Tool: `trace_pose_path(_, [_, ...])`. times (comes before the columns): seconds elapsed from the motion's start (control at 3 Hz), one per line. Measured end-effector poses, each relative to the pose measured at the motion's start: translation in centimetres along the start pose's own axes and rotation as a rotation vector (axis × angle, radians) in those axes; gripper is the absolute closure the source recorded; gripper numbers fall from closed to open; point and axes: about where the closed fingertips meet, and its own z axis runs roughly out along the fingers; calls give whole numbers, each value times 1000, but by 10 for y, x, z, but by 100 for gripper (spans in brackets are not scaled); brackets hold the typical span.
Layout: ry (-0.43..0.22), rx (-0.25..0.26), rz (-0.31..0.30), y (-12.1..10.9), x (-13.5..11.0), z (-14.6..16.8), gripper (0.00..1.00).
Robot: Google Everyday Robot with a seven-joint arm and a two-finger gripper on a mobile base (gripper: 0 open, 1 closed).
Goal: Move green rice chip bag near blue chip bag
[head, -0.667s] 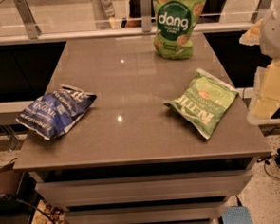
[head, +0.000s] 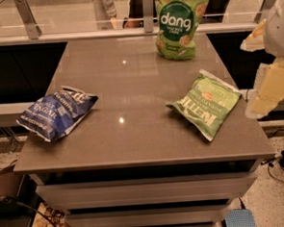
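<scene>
The green rice chip bag [head: 177,21] stands upright at the far edge of the table, right of centre, with white "dang" lettering facing me. The blue chip bag [head: 57,111] lies flat on the left side of the table, near its left edge. My gripper [head: 266,91] hangs off the table's right edge, level with the middle of the table. It is well apart from both bags and touches nothing.
A flat light green Kettle bag [head: 206,104] lies on the right half of the grey table [head: 134,140], between my gripper and the table's middle. A glass railing with metal posts [head: 27,19] runs behind the far edge. Drawers sit below the front edge.
</scene>
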Motion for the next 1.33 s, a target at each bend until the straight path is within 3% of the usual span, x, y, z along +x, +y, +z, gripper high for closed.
trace_pose_path(0.33, [-4,16,-2,-1,-2,-4,18])
trace_pose_path(0.67, [-7,24,-3,-1,-3,-6,18])
trace_pose_path(1.0, [-9,33,-4,-1,-4,-8,0])
trace_pose_path(1.33, [-9,33,-4,-1,-4,-8,0])
